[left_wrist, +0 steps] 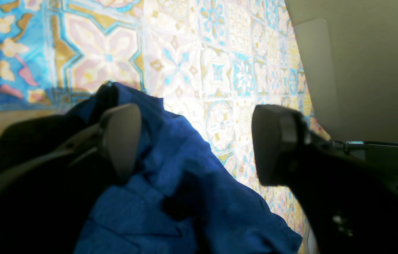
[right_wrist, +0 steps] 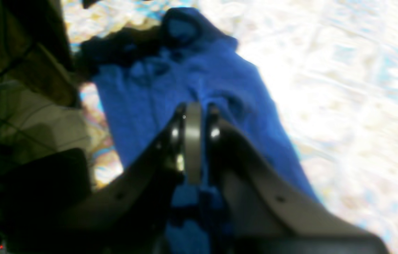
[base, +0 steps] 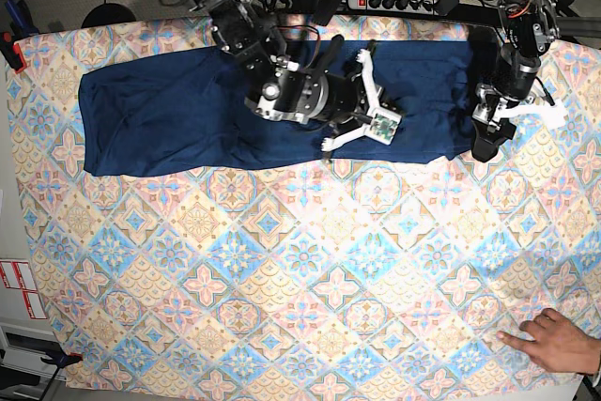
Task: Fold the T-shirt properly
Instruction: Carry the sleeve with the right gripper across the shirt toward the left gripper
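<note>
One dark navy T-shirt point(base: 178, 115) spread long across far side of tablecloth point(base: 282, 279), folds bunched. Right gripper point(right_wrist: 199, 116) pinched on fabric; left gripper point(left_wrist: 195, 141) wide apart, hem beside one finger point(left_wrist: 121, 137).

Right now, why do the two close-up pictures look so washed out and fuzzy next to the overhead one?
Left wrist view: glare bleaches the tablecloth, though the T-shirt stays fairly sharp. Right wrist view: everything is blurred, the cloth is blown out to near white, and the right gripper looks soft. Base view: even light and crisp patterns.
</note>
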Controlling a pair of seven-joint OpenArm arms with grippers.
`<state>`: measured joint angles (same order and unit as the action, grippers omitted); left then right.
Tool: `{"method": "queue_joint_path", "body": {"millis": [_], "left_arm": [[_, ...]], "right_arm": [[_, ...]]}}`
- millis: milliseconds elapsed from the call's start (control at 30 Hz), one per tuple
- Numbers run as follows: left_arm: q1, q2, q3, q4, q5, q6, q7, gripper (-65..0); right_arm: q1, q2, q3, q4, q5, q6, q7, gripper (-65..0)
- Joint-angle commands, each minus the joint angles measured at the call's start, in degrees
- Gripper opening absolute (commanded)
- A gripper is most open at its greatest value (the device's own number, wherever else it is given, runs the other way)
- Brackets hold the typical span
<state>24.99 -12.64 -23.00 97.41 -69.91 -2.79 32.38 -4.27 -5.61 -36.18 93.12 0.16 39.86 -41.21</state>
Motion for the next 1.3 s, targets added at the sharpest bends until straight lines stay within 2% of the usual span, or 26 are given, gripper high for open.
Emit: {"method": "queue_joint_path", "body": {"millis": [0,500,600,867,1267], "left_arm": [[0.11,-0.67,-0.25,0.92,-0.64,-0.77,-0.6,-17.0],[1.25,-0.59,-0.16,0.92,-0.64,-0.77,-0.6,-17.0],[1.34,-0.59,-0.16,0.92,-0.64,-0.77,-0.6,-17.0],[1.34,-0.59,-0.16,0.92,-0.64,-0.77,-0.6,-17.0],[1.34,-0.59,-0.16,0.92,-0.73,-0.77,-0.6,-17.0]], "right_arm": [[0.8,-0.86,-1.22,0.29,1.02,0.14,1.69,-64.3],[8.27,-1.38,-9.93,-6.57,0.85,0.14,1.61,-64.3],[8.98,-2.97,-11.68,-8.07,0.85,0.14,1.52,-64.3],[15.92,-3.39,-21.0,-14.57,0.76,0.14,1.78,-64.3],[19.17,-3.39,-19.95,-18.26,0.85,0.14,2.05,-63.9]]}}
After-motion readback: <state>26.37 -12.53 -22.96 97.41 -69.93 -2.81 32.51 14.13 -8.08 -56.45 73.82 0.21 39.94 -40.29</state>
